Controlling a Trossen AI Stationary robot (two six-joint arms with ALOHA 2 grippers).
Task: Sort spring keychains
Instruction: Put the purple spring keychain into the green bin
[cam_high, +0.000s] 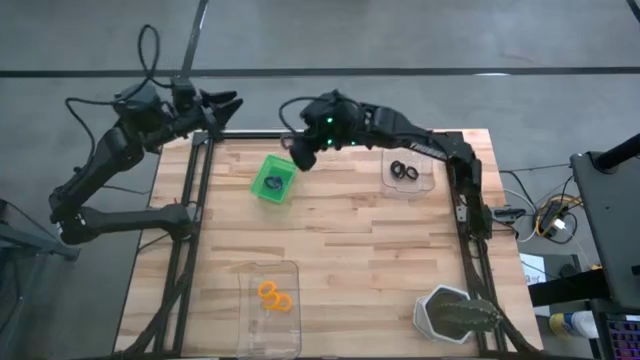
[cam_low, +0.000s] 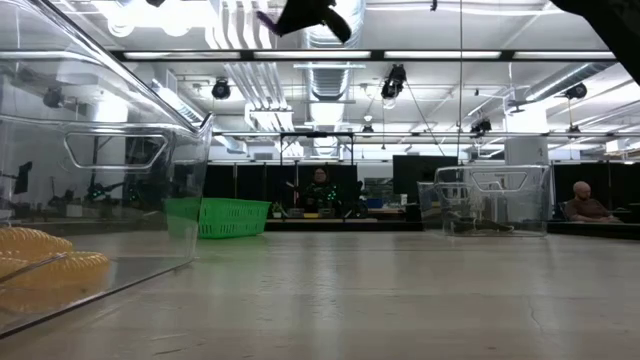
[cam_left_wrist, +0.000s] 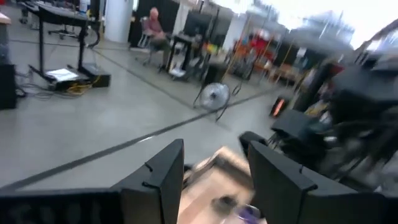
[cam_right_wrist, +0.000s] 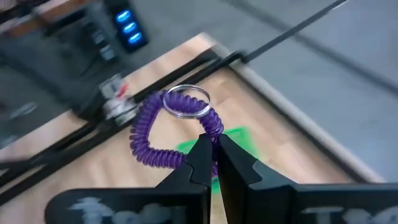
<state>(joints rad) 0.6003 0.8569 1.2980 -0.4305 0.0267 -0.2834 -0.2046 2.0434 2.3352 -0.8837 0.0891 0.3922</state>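
Wooden tabletop carries the green bin just beside and below the right tool, which pinches a purple keychain hanging above it, while the left tool, fingers spread, waits at the far-left corner.

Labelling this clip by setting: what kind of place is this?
Probably a large robotics lab or workshop: exposed ceiling ducts, rows of workstations with seated people, and cables across a concrete floor.
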